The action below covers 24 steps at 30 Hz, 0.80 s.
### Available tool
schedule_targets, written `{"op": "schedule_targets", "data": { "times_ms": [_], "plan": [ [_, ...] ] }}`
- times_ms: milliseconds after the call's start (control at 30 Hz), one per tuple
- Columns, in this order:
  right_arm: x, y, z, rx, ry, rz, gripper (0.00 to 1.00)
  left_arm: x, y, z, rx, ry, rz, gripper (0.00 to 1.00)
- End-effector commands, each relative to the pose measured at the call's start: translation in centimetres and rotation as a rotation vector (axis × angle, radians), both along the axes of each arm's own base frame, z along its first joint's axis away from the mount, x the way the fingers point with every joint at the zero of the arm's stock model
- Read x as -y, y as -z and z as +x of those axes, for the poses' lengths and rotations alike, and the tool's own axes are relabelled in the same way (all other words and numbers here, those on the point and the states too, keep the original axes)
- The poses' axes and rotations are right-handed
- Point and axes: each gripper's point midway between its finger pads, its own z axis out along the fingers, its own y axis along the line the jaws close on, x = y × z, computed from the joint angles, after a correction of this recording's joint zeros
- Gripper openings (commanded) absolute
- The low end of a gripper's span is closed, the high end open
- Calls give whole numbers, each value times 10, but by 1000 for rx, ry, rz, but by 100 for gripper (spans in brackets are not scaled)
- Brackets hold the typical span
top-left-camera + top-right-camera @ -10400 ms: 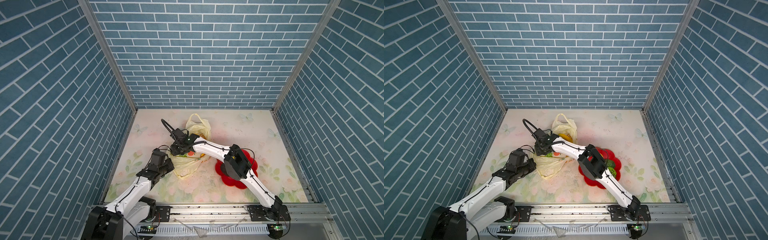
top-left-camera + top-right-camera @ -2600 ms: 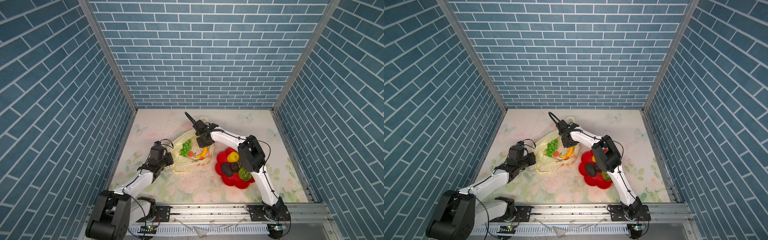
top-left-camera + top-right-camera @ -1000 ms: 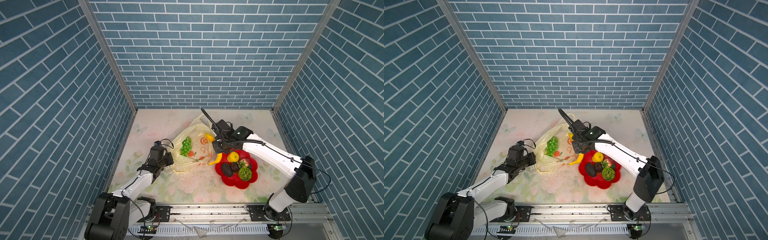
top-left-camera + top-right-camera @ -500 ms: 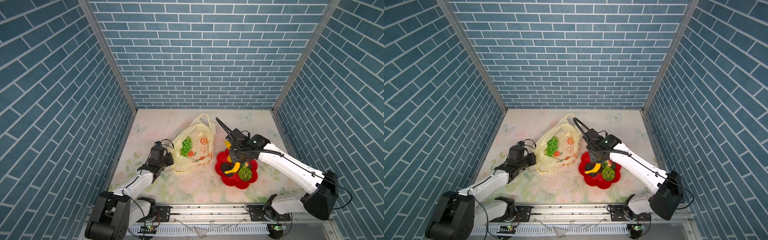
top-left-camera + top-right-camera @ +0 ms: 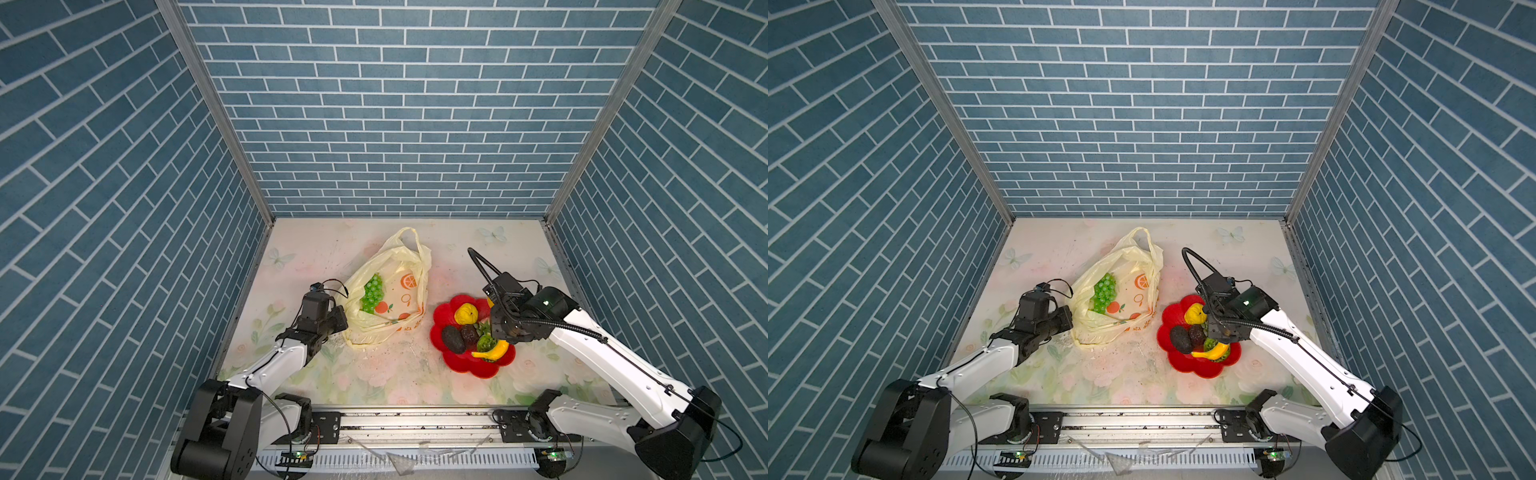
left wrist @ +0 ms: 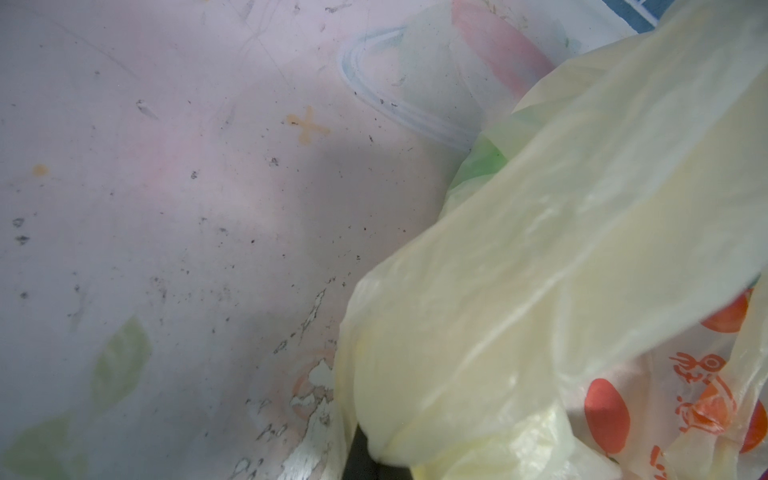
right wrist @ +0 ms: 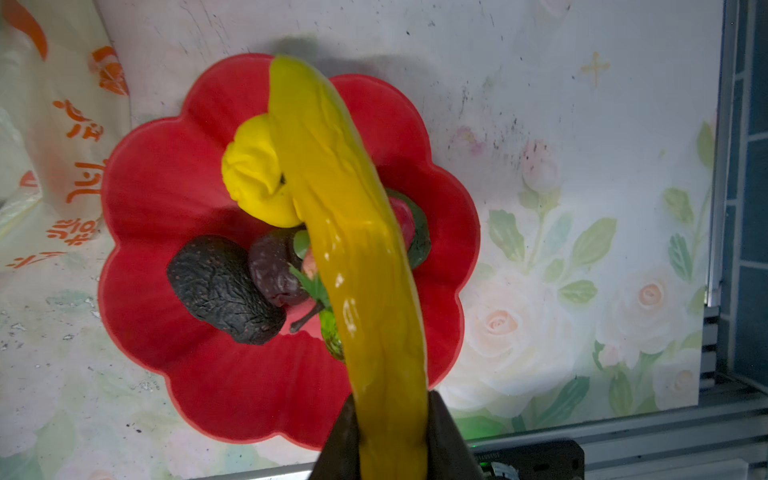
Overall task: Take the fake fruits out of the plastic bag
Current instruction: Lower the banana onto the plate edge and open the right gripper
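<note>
Right gripper (image 7: 390, 419) is clamped on the banana (image 7: 353, 249), holding it over the red plate (image 7: 166, 166) near the table's (image 5: 374, 374) right edge. The plate carries the yellow lump (image 7: 253, 174) and dark bumpy fruits (image 7: 220, 286). Left gripper (image 5: 340, 321) is closed on the plastic bag (image 5: 401, 299) lying mid-table, with the grape bunch (image 5: 371, 293) inside.

Left wrist view: plastic bag (image 6: 561, 249) runs off frame edge and buries tips of left gripper (image 6: 365, 459); grape bunch (image 6: 482, 162) only a green blur. Right wrist view: banana (image 7: 353, 249) masks most of red fruit (image 7: 402, 222).
</note>
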Motion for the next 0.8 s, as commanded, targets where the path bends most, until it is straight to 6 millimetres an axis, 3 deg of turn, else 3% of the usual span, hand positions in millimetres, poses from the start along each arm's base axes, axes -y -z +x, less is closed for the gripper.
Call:
{"op": "schedule_targets", "data": {
  "times_ms": [0,267,467,767],
  "plan": [
    [20,13,-17,-20,178,-1,26,3,0,1,0,17,8,0],
    [26,35,-27,64,422,140,25,3,1,1,-4,18,6,0],
    [13,55,-28,79,530,221,25,4,1,1,-4,21,2,0],
    [2,66,-29,106,654,298,25,6,2,1,-7,27,2,0]
  ]
}}
